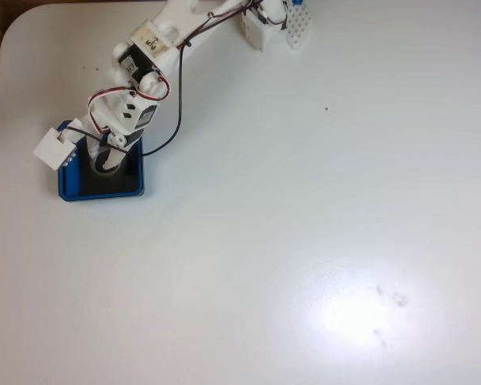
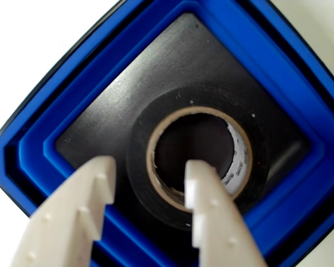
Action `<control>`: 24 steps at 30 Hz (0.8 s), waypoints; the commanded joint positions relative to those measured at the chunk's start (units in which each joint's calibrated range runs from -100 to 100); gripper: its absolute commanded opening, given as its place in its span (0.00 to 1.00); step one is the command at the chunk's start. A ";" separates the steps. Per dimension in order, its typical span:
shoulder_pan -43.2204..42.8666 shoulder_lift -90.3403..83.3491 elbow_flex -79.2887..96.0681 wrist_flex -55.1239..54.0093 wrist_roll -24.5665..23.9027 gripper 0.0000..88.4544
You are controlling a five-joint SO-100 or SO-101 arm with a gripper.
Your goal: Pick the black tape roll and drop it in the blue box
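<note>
In the overhead view, the white arm (image 1: 156,56) reaches from its base at the top edge down to the blue box (image 1: 136,186), which sits on the white table (image 1: 305,200) at the left of the frame. The gripper (image 1: 108,156) hangs over the box's black floor.

In the gripper-mounted view, the black tape roll (image 2: 197,156) lies flat inside the blue box (image 2: 256,50), on the black floor, right of centre and near the lower-right wall. The gripper (image 2: 150,183) enters from the bottom edge with its two white fingers (image 2: 92,194) parted — one finger overlaps the roll's pale core, the other sits outside the ring, over its left wall. Whether the fingers touch the tape cannot be determined; the gap between them appears wider than the ring wall.
</note>
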 commanded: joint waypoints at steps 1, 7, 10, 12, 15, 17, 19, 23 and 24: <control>-0.13 -0.57 -3.15 -0.29 0.41 0.14; -0.13 -0.57 -3.24 -0.37 -0.03 0.14; -0.22 -0.40 -3.24 -0.37 -0.12 0.14; -0.22 -0.40 -3.24 -0.37 -0.12 0.14; -0.22 -0.40 -3.24 -0.37 0.23 0.14; -0.22 -0.40 -3.24 -0.37 0.41 0.14; -0.22 -0.40 -3.15 -0.37 0.41 0.14; -0.13 -0.40 -3.15 -0.37 0.41 0.14; -0.13 -0.40 -3.15 -0.37 0.41 0.14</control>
